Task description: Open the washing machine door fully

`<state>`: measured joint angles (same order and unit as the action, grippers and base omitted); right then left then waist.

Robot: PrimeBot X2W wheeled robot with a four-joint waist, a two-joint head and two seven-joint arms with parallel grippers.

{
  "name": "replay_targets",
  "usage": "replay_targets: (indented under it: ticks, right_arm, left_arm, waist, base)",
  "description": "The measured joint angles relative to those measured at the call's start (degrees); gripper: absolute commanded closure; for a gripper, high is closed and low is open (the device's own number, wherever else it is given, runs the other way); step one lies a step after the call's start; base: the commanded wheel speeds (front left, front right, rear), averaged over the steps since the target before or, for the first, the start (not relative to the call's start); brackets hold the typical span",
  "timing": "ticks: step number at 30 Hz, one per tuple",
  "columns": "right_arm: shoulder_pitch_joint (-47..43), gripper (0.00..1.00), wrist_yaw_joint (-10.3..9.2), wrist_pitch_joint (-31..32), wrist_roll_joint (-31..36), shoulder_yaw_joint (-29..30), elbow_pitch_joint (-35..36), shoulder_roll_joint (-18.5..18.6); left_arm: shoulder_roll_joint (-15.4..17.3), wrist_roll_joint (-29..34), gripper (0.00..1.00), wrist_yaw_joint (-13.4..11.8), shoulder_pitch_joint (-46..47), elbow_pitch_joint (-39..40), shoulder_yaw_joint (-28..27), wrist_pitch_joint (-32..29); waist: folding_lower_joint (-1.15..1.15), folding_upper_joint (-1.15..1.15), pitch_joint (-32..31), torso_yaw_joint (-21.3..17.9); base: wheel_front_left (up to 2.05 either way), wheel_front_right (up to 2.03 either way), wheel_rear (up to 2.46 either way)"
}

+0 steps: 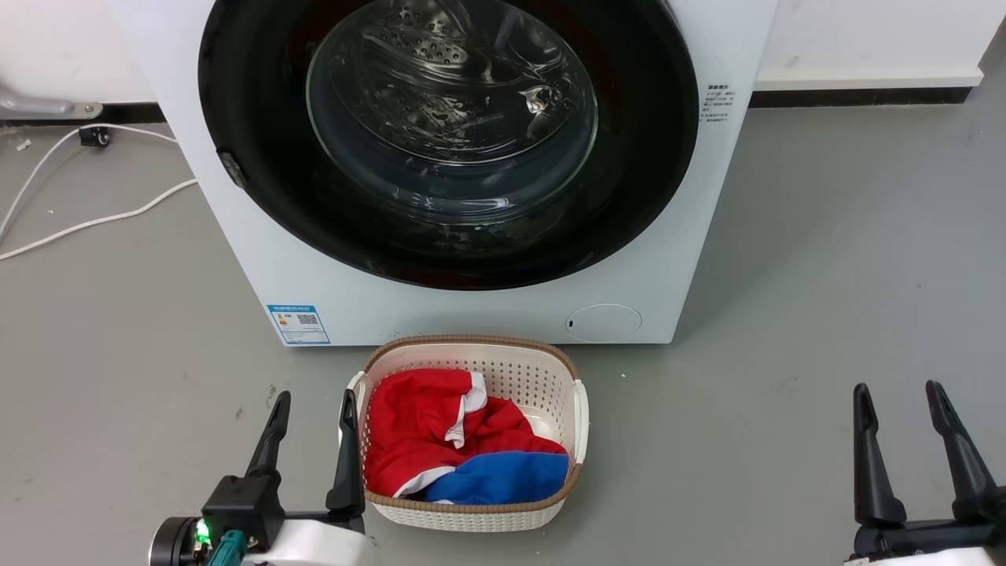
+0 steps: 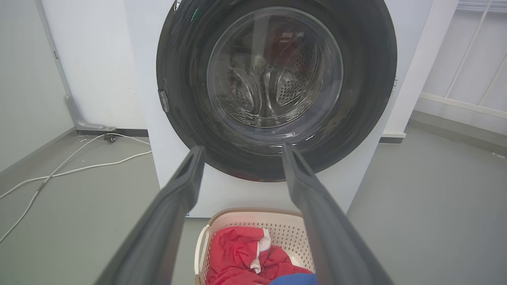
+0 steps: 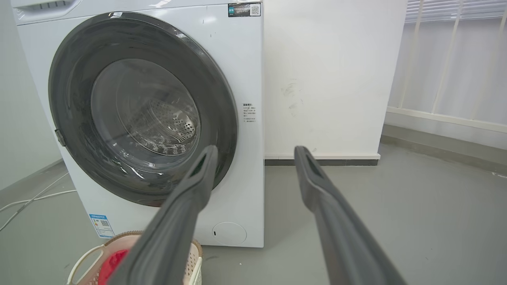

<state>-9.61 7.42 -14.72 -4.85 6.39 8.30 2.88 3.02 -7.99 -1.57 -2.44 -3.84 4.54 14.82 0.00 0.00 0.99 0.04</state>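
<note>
**One washer, one door flush on its front, two grippers spread**

Head view: one white boxy front-loading washing machine point(image 1: 393, 314), its top cut off by the frame, carries one large round glossy black washing machine door point(image 1: 448, 134) with a clear glass bowl. The door lies flush on the front, ahead of both sets of jaws. The left gripper point(image 1: 314, 397) and the right gripper point(image 1: 897, 388) (two long dark fingers each) hold their jaws spread, pinching nothing. Just beside the left jaws' right finger sits one cream perforated plastic laundry basket point(image 1: 471, 342). It holds one red-and-white garment point(image 1: 416, 424) and one blue garment point(image 1: 503, 475), bunched so their shapes are hard to make out. Low on the machine are one small blue label point(image 1: 299, 324) and one round white cap point(image 1: 603, 322). Two white cable strands point(image 1: 78, 224) lie beyond the left jaws, off to their left.

Left wrist view: the door stands straight beyond the spread fingertips, apart from them. Reflections blur the drum holes behind the glass. The basket, below and between the fingers, is cut off.

Right wrist view: the door lies beyond and left of the spread jaws. The left finger hides part of the basket.
</note>
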Motion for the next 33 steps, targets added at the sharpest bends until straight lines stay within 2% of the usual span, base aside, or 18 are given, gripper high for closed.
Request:
replay_targets:
  ticks: [33]
  right_arm:
    - [-0.68, 0.0, 0.08, -0.37, -0.23, -0.99, -1.93, 0.0]
  left_arm:
    - [-0.09, 0.02, 0.0, -1.29, -0.02, -2.0, 0.29, 0.25]
  waist:
    - [0.0, 0.0, -0.39, 0.12]
  base:
    - [0.0, 0.0, 0.0]
